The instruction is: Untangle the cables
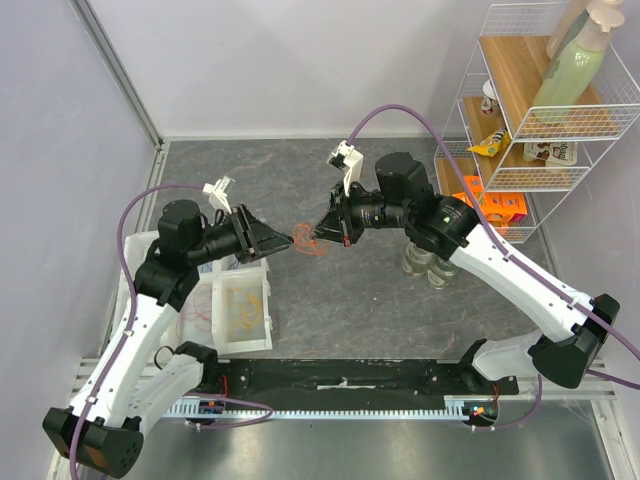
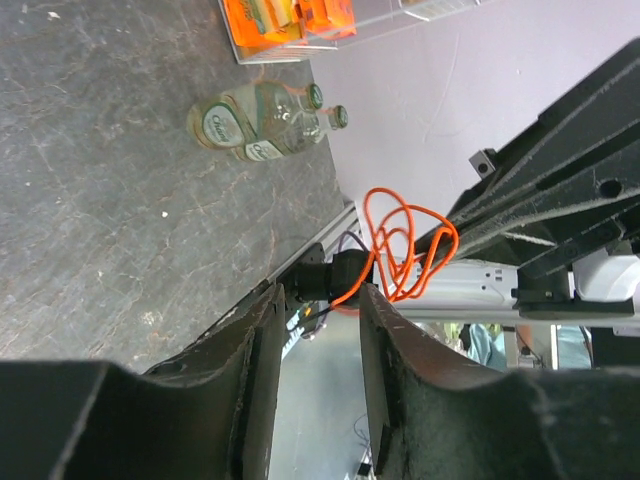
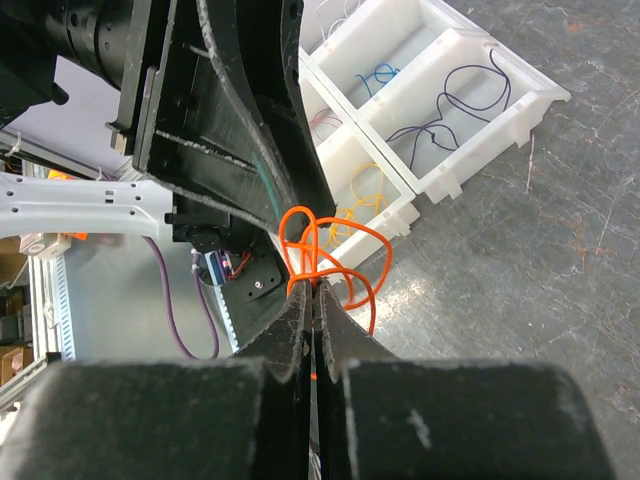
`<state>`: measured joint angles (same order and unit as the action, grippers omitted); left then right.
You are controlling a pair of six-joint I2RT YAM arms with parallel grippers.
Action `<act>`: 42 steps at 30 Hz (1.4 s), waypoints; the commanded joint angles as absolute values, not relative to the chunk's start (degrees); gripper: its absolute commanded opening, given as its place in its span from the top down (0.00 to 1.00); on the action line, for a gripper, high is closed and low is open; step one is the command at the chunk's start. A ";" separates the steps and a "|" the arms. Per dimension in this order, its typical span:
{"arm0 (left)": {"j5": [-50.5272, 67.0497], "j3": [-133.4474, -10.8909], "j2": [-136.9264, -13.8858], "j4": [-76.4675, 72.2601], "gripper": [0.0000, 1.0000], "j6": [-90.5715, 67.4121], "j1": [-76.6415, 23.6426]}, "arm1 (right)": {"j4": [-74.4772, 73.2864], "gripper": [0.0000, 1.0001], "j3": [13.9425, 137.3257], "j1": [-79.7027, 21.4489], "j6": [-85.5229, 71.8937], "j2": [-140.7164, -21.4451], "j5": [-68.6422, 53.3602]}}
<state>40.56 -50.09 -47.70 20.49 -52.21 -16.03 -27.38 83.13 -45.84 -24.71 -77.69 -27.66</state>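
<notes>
While the right gripper [image 3: 312,298] clamps one orange cable [image 2: 400,245] in mid-air, much of the sorting already looks done.
The right gripper's jaws are pressed together on the cable's tangled loops, which hang above the table [image 1: 380,290] between the two arms, just right of the white compartment tray [image 3: 440,182]. The left gripper [image 2: 320,296] faces them from the left with its jaws apart and clamped on nothing, though an orange strand crosses near their mouth. A blue cable [image 3: 381,72], a dark cable [image 3: 452,92] and a yellow cable [image 3: 357,190] each lie alone in their own compartments, so these seem finished. What appears left is pulling the orange loops free and setting this cable down.
</notes>
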 commanded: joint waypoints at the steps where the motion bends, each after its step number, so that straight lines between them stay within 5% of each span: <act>1: 39.55 -51.42 -47.02 16.26 0.58 -51.06 -18.10 | -24.78 1.00 84.46 -45.62 -25.14 -77.61 -28.74; 16: 44.29 -49.66 -46.41 13.02 0.53 -50.63 -18.11 | -24.61 1.00 83.76 -45.62 -25.31 -77.43 -28.92; 24: 42.56 -51.05 -42.90 18.94 0.58 -45.55 -18.02 | -24.61 1.00 83.85 -45.70 -25.05 -77.61 -28.74; 27: 32.03 -52.91 -41.05 29.60 0.47 -42.98 -18.19 | -24.35 1.00 83.85 -45.62 -25.13 -77.87 -28.83; 31: 33.30 -50.10 -37.45 24.36 0.31 -44.12 -18.19 | -24.26 1.00 84.20 -45.62 -25.05 -78.40 -29.53; 35: 35.07 -50.80 -37.35 24.08 0.28 -41.40 -18.19 | -24.35 1.00 84.20 -45.62 -25.05 -78.49 -29.62; 38: 34.37 -50.98 -37.35 23.64 0.30 -39.64 -18.19 | -24.26 1.00 84.20 -45.62 -25.05 -78.40 -29.62; 42: 35.41 -51.59 -40.25 23.03 0.48 -37.44 -18.19 | -24.26 1.00 84.37 -45.62 -25.22 -78.49 -29.62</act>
